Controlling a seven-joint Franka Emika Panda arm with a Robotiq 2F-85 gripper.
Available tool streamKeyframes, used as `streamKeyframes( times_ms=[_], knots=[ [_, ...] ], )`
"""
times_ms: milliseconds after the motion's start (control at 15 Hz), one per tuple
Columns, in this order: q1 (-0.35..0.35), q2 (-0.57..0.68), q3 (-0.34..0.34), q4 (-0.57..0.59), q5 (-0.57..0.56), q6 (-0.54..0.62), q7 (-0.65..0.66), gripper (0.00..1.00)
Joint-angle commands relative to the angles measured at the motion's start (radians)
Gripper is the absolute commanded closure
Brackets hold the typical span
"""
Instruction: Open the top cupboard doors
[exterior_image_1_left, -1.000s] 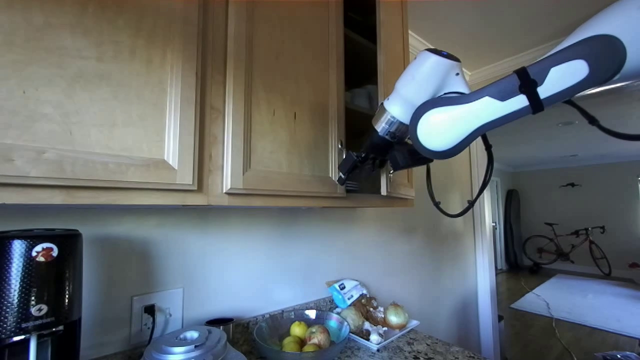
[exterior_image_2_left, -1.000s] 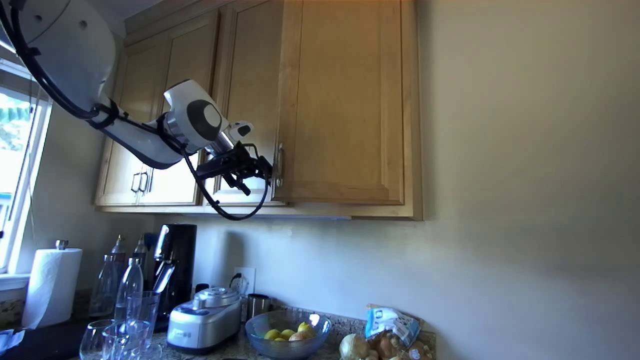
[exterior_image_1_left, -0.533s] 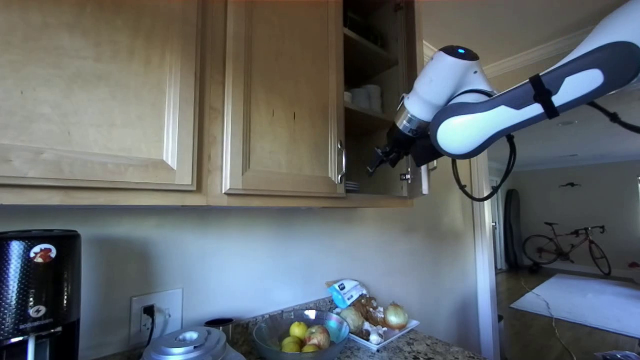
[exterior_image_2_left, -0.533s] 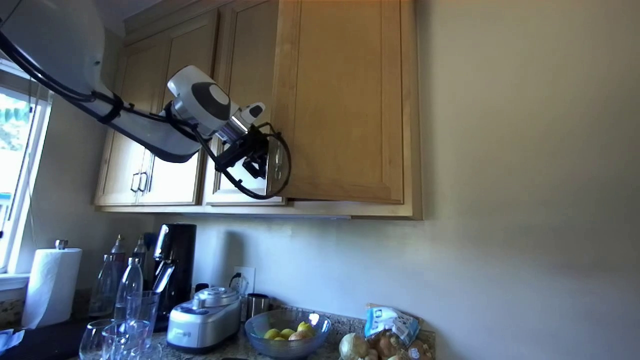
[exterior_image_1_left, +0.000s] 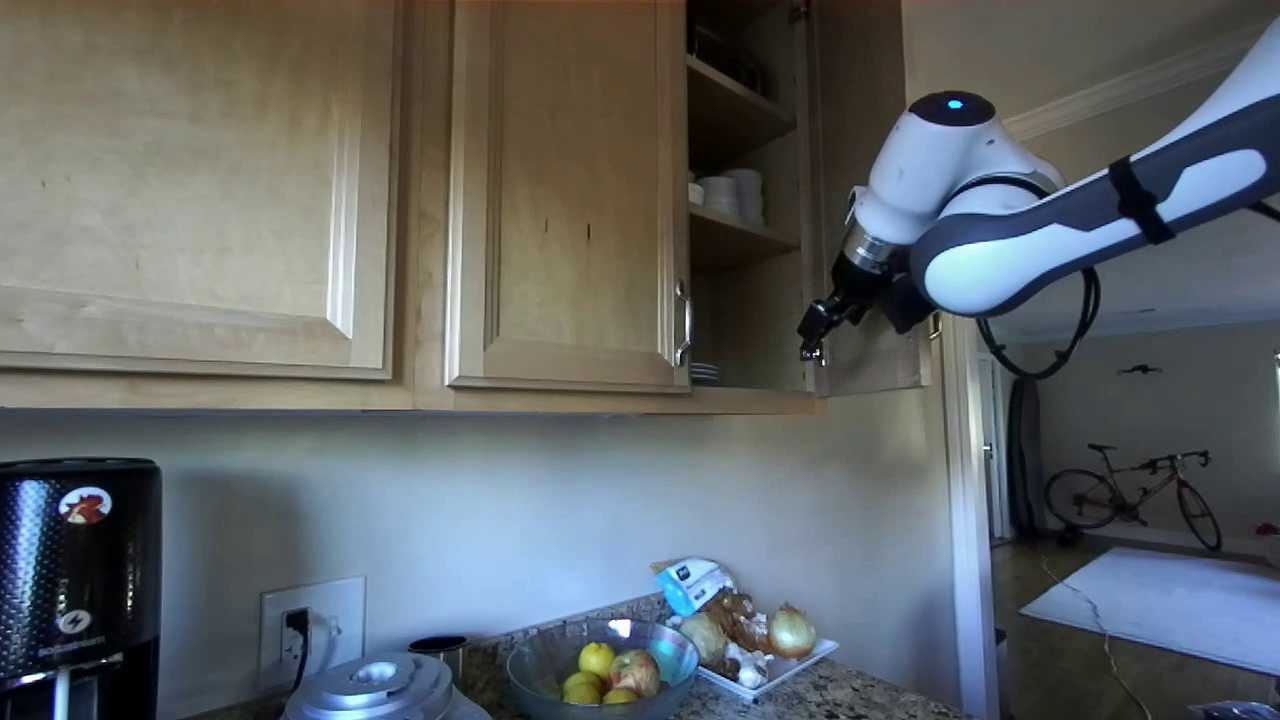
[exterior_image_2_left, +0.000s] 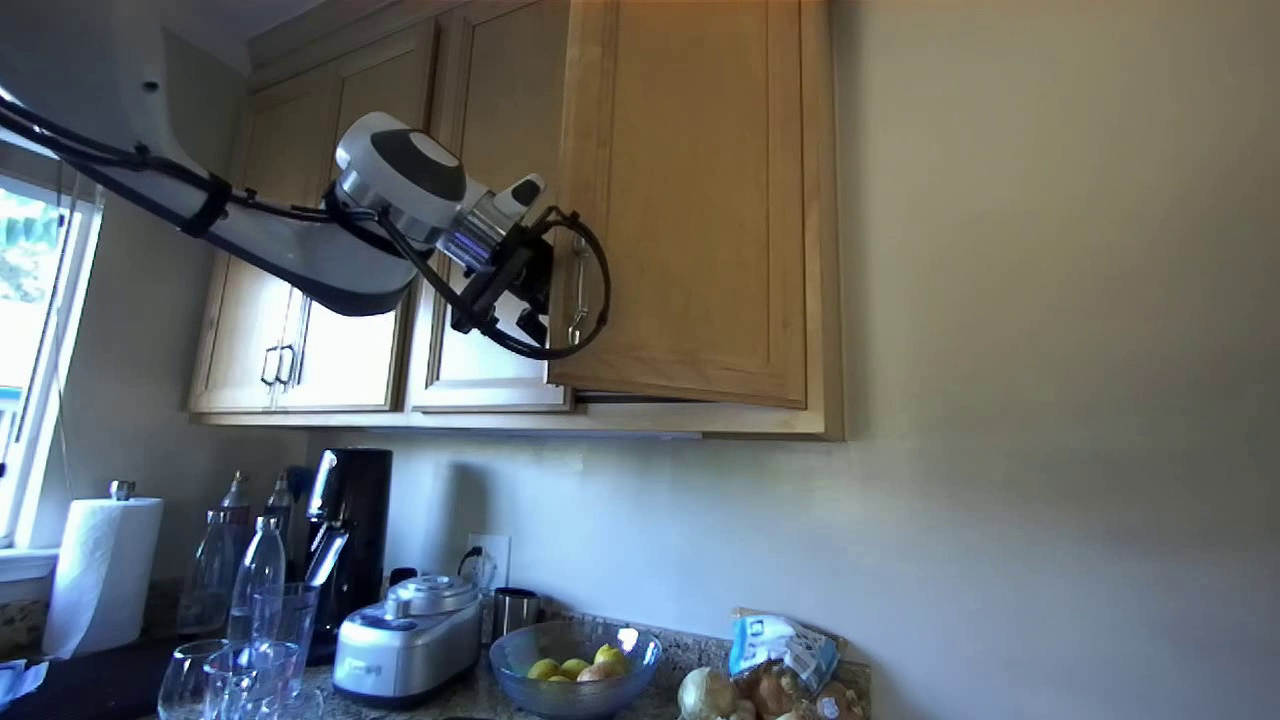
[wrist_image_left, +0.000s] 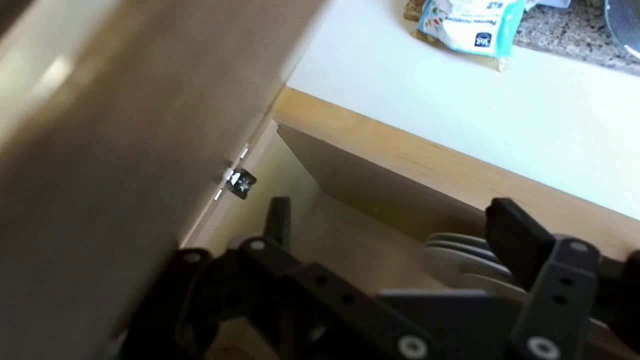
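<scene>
The closed cupboard door (exterior_image_1_left: 570, 200) has a silver bar handle (exterior_image_1_left: 684, 325); it also shows partly behind the arm in an exterior view (exterior_image_2_left: 505, 100). The matching door (exterior_image_1_left: 862, 120) stands swung wide open; its outer face (exterior_image_2_left: 700, 200) and handle (exterior_image_2_left: 580, 290) show in an exterior view. Its inner face (wrist_image_left: 165, 90) fills the left of the wrist view. My gripper (exterior_image_1_left: 812, 338) is beside the open door's inner face, in front of the cupboard opening; contact cannot be told. In the wrist view the gripper (wrist_image_left: 395, 220) has its fingers wide apart with nothing between them.
Inside the cupboard are shelves (exterior_image_1_left: 740, 235), white cups (exterior_image_1_left: 745, 195) and stacked plates (wrist_image_left: 450, 260). A wider same-wood door (exterior_image_1_left: 180, 180) is shut. Below on the counter stand a glass bowl (exterior_image_2_left: 575, 690) of fruit, a food processor (exterior_image_2_left: 410, 640) and a tray (exterior_image_1_left: 800, 668) of onions.
The open door has swung much further outward, showing its inner face and the shelves. My gripper has moved with it, away from the closed door's handle. The closed door has not moved.
</scene>
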Motion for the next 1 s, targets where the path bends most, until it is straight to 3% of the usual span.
streamKeyframes(
  times_ms=[0, 333, 733, 867, 933],
  knots=[
    [0.004, -0.087, -0.030, -0.061, -0.063, -0.085, -0.037, 0.00],
    [0.054, -0.129, -0.062, -0.084, -0.090, -0.170, -0.109, 0.00],
    [0.230, -0.123, -0.086, -0.106, 0.122, -0.157, -0.186, 0.00],
    [0.271, -0.103, -0.059, -0.097, 0.234, -0.168, -0.176, 0.00],
    [0.259, -0.092, -0.027, -0.093, 0.250, -0.149, -0.125, 0.00]
  ],
)
